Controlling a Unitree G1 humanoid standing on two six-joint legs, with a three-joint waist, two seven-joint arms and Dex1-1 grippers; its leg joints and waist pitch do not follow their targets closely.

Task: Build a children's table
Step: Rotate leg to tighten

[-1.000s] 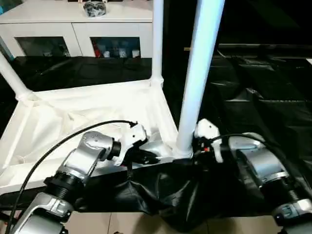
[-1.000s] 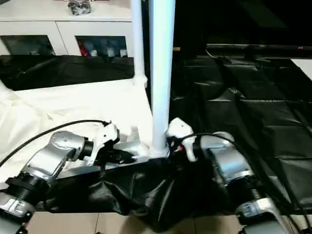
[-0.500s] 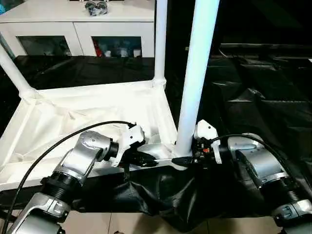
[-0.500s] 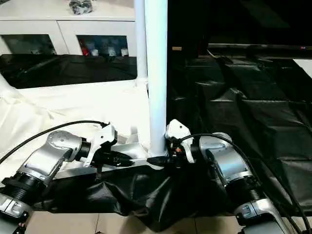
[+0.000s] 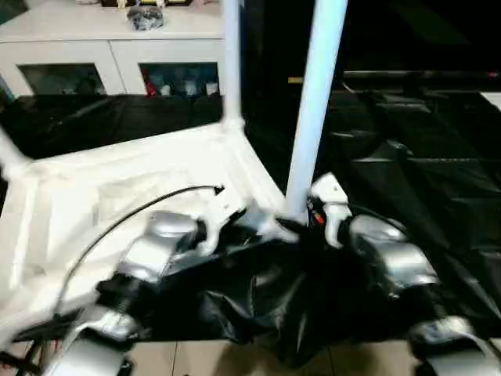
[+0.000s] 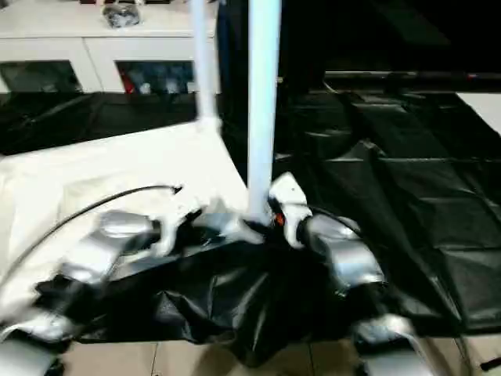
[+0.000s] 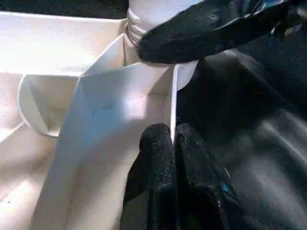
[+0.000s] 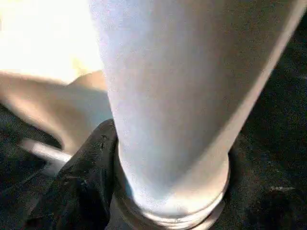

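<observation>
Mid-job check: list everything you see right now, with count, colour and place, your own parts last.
Tabletop: one, white, upside down on the black sheet.
Legs: three, white, upright at corners; near right, far right, far left.
Sheet: one, black, crumpled, under everything.
Cabinet: one, white, glass doors, behind.
Left hand: black, pinching the tabletop's edge wall.
Right hand: black, at the near right leg's base.

A home-like room is seen: a white cabinet [image 5: 117, 55] with glass doors, small things kept inside, and a bench covered in black plastic sheet [image 5: 407, 157].
</observation>
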